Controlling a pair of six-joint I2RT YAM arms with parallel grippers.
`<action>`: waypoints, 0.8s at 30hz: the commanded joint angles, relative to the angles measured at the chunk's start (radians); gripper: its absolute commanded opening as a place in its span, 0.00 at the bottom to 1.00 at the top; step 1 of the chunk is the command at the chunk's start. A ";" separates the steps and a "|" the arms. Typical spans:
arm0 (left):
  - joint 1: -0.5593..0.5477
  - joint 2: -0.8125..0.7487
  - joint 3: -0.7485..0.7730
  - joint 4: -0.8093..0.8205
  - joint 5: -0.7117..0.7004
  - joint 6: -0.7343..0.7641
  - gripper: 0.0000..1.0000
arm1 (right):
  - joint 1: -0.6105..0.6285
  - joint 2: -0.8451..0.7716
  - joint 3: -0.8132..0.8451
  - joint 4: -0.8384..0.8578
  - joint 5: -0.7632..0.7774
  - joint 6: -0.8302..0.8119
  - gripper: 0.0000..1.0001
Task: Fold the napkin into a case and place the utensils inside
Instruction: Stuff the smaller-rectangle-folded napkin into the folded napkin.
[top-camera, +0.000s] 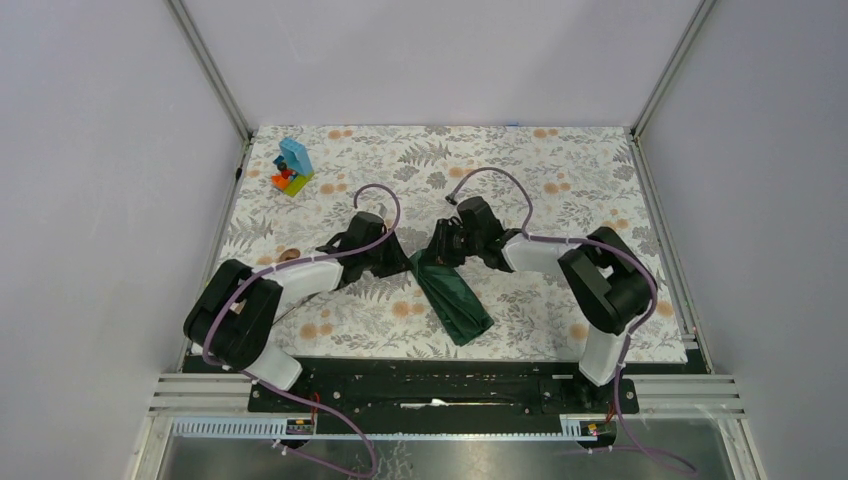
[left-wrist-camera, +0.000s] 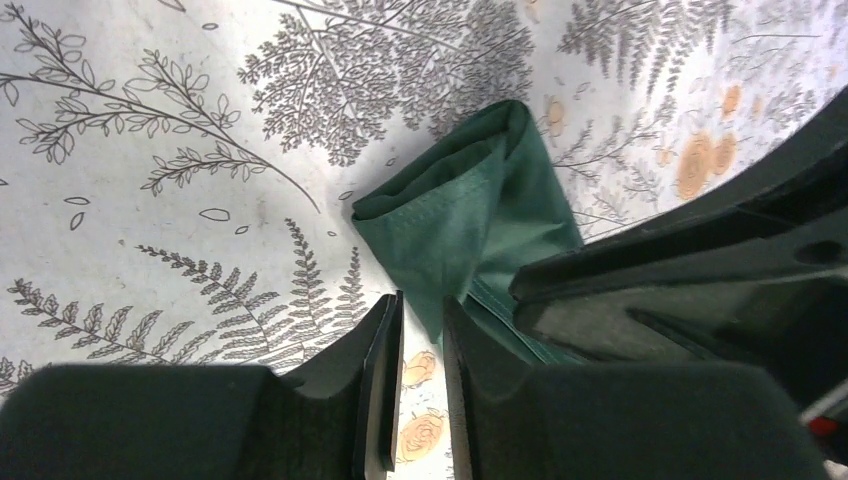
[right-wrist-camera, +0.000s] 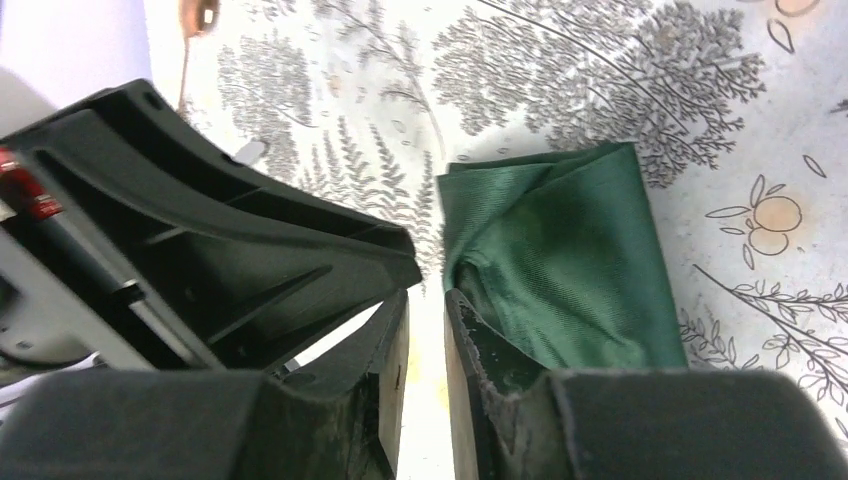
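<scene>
floral table covering (top-camera: 560, 165) | on it: folded green napkin (top-camera: 455, 300) centre | toy block stack (top-camera: 293, 168) far left

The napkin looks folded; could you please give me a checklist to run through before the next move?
1. Napkin folded into a narrow case: ok.
2. Case mouth open enough for cutlery: cannot tell.
3. Left hand empty, jaws slightly apart: ok.
4. Right hand empty, jaws slightly apart: ok.
5. Utensils located: cannot tell; only a brownish piece shows beside the left arm.
6. Toy blocks well away from the napkin: ok.
</scene>
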 joint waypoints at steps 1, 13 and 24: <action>0.001 -0.054 0.020 -0.022 0.027 0.029 0.29 | -0.008 -0.086 -0.010 -0.064 0.016 -0.041 0.27; -0.124 0.037 0.227 -0.234 -0.227 0.168 0.40 | -0.024 -0.007 -0.051 0.052 -0.010 0.010 0.01; -0.217 0.148 0.360 -0.332 -0.434 0.235 0.31 | -0.023 0.074 -0.051 0.115 -0.005 0.034 0.00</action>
